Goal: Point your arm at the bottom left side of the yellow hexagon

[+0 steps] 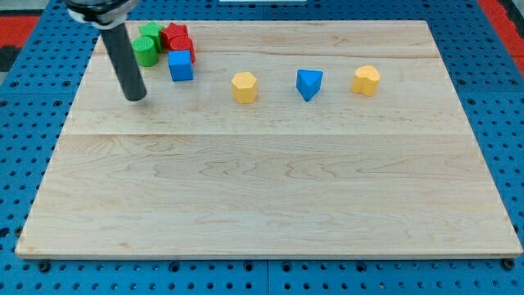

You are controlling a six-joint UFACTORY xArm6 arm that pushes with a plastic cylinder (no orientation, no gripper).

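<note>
A yellow hexagon and a yellow heart-shaped block lie on the wooden board (262,188). One yellow block (244,86) is at the upper middle and the other yellow block (366,79) is at the upper right; the one at the upper middle is the hexagon. My tip (135,97) rests on the board at the upper left, well to the left of both yellow blocks. It is just left of and slightly below the blue cube (181,65), touching no block.
A blue triangular block (309,83) lies between the two yellow blocks. A cluster sits at the top left: two green blocks (146,51) (151,33) and two red blocks (173,34) (182,47), with the blue cube just below them.
</note>
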